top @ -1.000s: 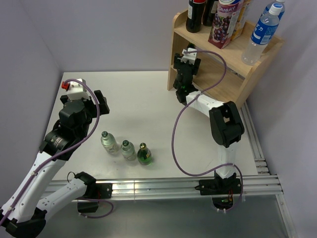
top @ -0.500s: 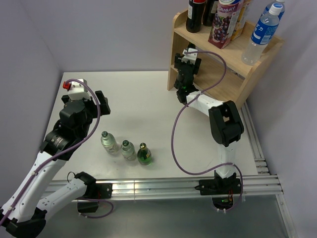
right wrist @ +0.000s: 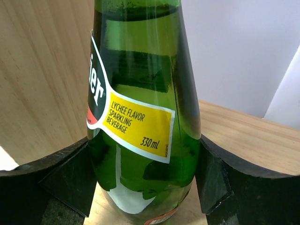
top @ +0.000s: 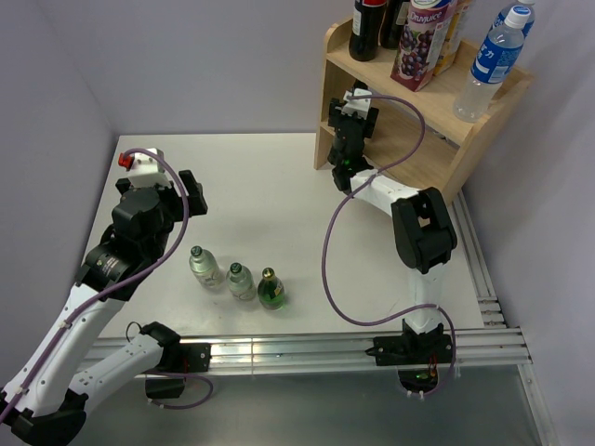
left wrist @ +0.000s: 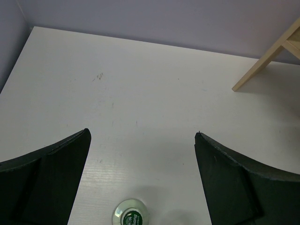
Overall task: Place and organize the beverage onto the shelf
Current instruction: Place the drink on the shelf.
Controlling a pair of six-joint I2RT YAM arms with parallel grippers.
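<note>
My right gripper [top: 351, 116] reaches into the lower tier of the light wood shelf [top: 437, 153]. In the right wrist view it [right wrist: 144, 139] is shut on a green glass bottle [right wrist: 140, 70] with a yellow label, held upright beside the shelf's side panel [right wrist: 42, 70], its base at the lower board. The top tier holds dark cola bottles [top: 367, 28], a juice carton [top: 420, 42] and a clear water bottle [top: 488, 65]. Three small bottles [top: 241, 281] stand in a row on the table. My left gripper [top: 193, 193] is open and empty above the table [left wrist: 142, 133], over one bottle's cap [left wrist: 127, 216].
The white table [top: 260, 186] is bounded by grey walls at the left, back and right. The shelf stands in the back right corner, and one of its legs [left wrist: 262, 63] shows in the left wrist view. A purple cable [top: 330, 251] loops from the right arm.
My right gripper has edged slightly further into the lower tier with the green bottle. The left arm and the three table bottles have not moved.
</note>
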